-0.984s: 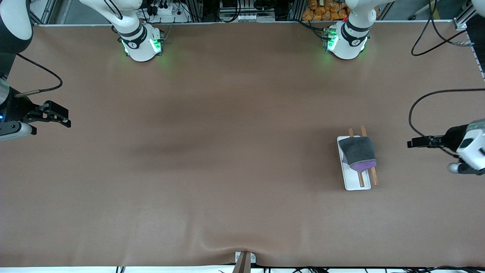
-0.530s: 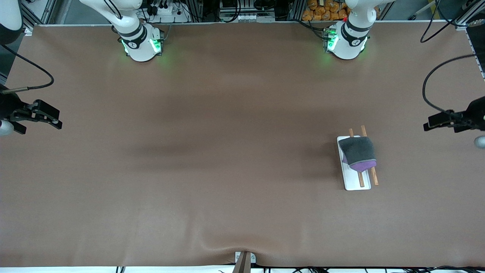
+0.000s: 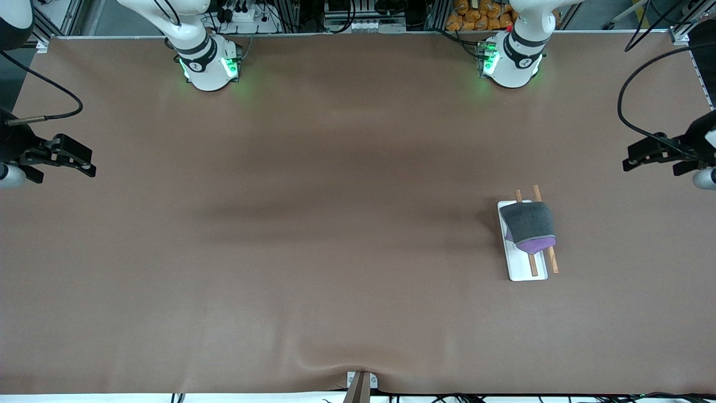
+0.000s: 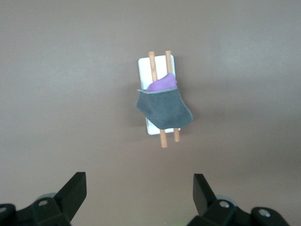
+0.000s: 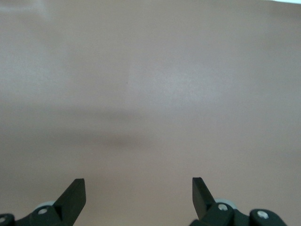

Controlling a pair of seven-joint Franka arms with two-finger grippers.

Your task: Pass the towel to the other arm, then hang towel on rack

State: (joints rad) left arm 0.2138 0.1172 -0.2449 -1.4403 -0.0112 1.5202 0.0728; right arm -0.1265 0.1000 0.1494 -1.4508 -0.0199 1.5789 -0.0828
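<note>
The dark grey towel with a purple underside showing hangs draped over the rack's two wooden bars, which stand on a white base toward the left arm's end of the table. In the left wrist view the towel lies over the rack. My left gripper is open and empty, up in the air at the left arm's end of the table, apart from the rack. My right gripper is open and empty over the right arm's end of the table.
The brown table cover is bare around the rack. The arm bases stand along the table's edge away from the front camera. A small bracket sits at the edge nearest that camera. Black cables loop beside both grippers.
My left gripper has risen and drawn away from the rack toward the table's end. My right gripper has shifted slightly at its end. The towel stays on the rack.
</note>
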